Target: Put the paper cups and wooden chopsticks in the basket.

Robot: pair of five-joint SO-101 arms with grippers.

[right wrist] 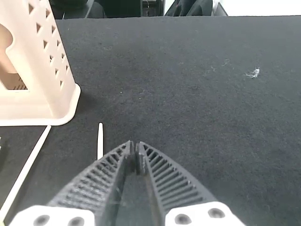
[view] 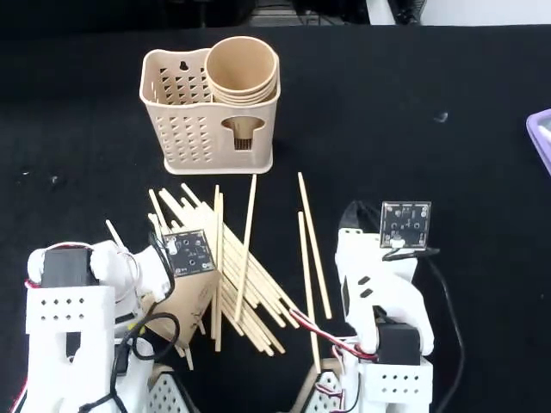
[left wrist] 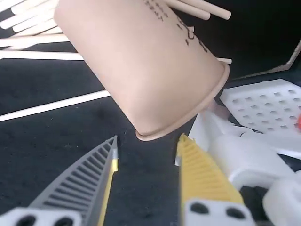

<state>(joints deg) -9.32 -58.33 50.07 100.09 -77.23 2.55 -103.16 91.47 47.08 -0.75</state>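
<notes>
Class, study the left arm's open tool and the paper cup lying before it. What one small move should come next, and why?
Probably ease the left tool forward until the rim of the paper cup sits inside its open gap. The cup lies on its side across the chopsticks, rim towards the tool, and is not yet within its grasp.

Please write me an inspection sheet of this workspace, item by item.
Surface: black table, a few pale specks.
Job's things: basket upright, stacked paper cups in one compartment; loose paper cup on its side; wooden chopsticks scattered on the table.
Clutter: purple object at the table edge.
Grippers: left gripper open, at that cup's rim; right gripper shut, empty.
Cables: wires on the arms.
Surroundings: dark shapes beyond the table, unclear.
</notes>
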